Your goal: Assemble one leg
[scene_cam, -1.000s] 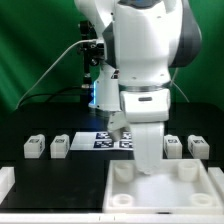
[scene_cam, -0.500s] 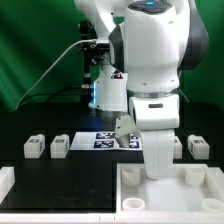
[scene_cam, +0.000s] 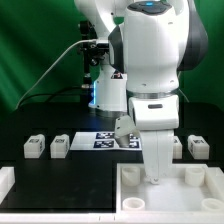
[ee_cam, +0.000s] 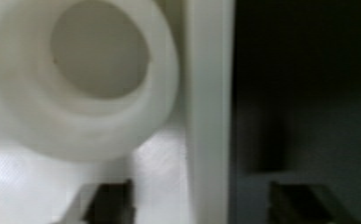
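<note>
The tool [scene_cam: 156,176] is down low over the white panel [scene_cam: 205,192], between the two round sockets [scene_cam: 131,177] along its far side. The wrist view is blurred and very close. It shows one socket, a pale upright strip that may be the panel's rim, and two dark fingertips [ee_cam: 109,206] set apart either side of that strip. I cannot tell whether they pinch the strip or only straddle it. No leg is in the tool.

All four legs stand on the black table [scene_cam: 85,170], in a row behind the panel. There are two towards the exterior view's left — an outer leg [scene_cam: 35,147] and an inner one [scene_cam: 60,146] — and two towards the right. One of these [scene_cam: 177,146] is half hidden by the arm, the other [scene_cam: 198,147] is in plain sight. The marker board [scene_cam: 103,139] lies between the pairs.

By my reading the assembly proper has not begun: the sockets in view are empty and no leg is lifted. The work here looks to concern the panel itself. A leg remains to be picked up, carried to a socket and seated.
</note>
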### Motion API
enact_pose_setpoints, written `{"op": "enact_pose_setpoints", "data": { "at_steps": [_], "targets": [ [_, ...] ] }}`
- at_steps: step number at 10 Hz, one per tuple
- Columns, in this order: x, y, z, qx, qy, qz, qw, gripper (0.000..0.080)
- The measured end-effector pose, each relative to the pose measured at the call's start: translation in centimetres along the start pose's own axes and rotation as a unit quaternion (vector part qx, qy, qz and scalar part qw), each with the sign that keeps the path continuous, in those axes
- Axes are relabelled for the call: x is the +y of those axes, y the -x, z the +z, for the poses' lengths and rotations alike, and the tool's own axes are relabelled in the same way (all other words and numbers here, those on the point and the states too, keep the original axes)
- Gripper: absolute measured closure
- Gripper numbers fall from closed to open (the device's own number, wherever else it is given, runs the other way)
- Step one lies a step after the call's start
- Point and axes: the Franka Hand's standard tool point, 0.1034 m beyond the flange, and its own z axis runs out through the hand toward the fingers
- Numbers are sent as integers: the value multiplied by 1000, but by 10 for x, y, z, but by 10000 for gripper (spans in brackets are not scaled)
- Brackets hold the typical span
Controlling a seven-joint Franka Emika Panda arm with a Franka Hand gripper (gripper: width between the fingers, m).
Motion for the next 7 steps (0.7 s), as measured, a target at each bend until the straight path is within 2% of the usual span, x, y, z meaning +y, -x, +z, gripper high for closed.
{"op": "enact_pose_setpoints", "data": {
  "at_steps": [1,2,7],
  "targets": [
    [0,0,0,0,0,0,1000,260],
    [0,0,0,0,0,0,1000,185],
    [0,1,0,0,0,1,1000,150]
  ]
}}
